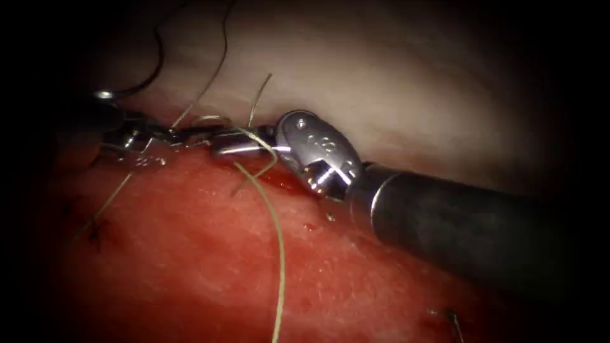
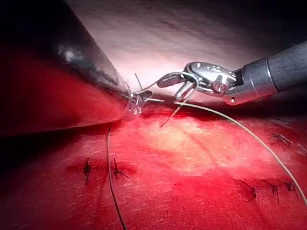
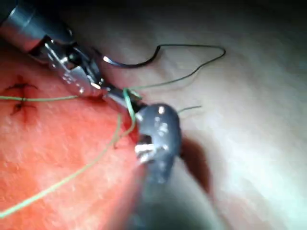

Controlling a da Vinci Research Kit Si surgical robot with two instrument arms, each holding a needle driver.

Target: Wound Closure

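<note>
Two hands meet tip to tip at the cut. My right hand comes in from the right and its jaws look open in the left wrist view, with thread looped around them. My left hand is shut on a short piece of thread just beside the right tips, though the view there is dark and I cannot be fully sure of this. No hand holds the needle. It lies free on the pale tissue beyond the cut, not in the tissue, its curve opening away from the hands, with dark thread trailing from it. It lies nearer to my left hand than to my right. On the red tissue, the long pale thread runs away from the right jaws, and finished stitches sit well apart from both hands.
</note>
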